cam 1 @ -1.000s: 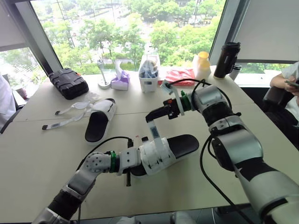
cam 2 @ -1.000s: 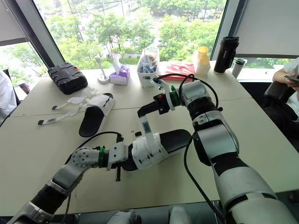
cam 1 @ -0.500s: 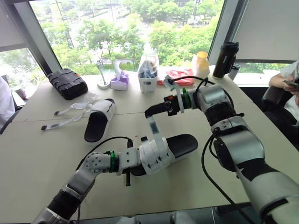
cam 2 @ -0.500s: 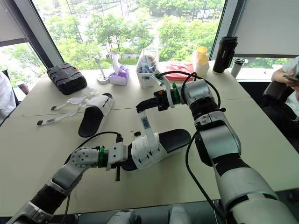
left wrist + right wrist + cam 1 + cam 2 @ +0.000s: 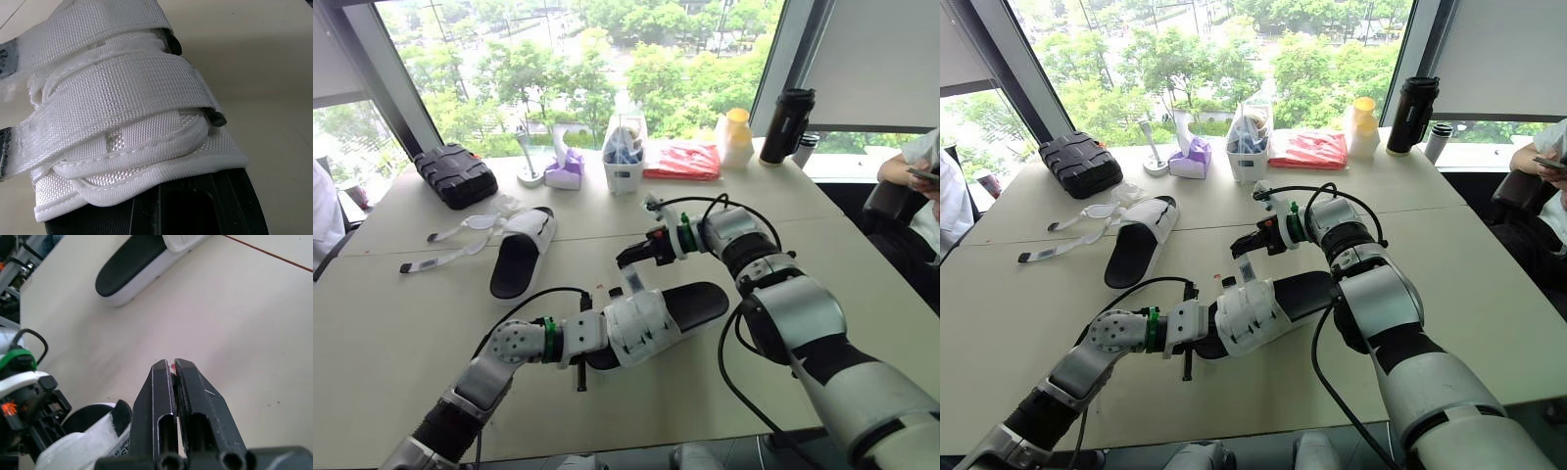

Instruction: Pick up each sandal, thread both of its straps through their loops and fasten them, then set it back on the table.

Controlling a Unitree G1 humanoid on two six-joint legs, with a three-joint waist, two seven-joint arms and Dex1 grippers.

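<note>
Step in hand, as I read it: fastening a strap point(image 5: 633, 282) of the near sandal point(image 5: 690, 304).

- Right gripper point(image 5: 631, 259): narrow, pinching the strap's free end. A sliver of webbing shows between its fingers point(image 5: 161, 396) in the right wrist view.
- The strap runs a short way from the pinch down to the sandal's white upper, just below the gripper.
- Right arm: reaching across the table point(image 5: 391, 323), wrist turned so the gripper points toward the robot's left, low over the sandal.
- Left gripper point(image 5: 590, 338): forearm low along the table, closed on the sandal's strapped end, bracing it. The upper sits right against its wrist camera.
- Far sandal point(image 5: 521, 253): well beyond the left gripper, its straps lying loose on the table.

To do it well, I'd say: hold the webbing taut and flat, with no twist. Lay it straight across the upper and press down before letting go. The left side should hold the sandal steady against the pull. The loop itself is too hidden to check.
</note>
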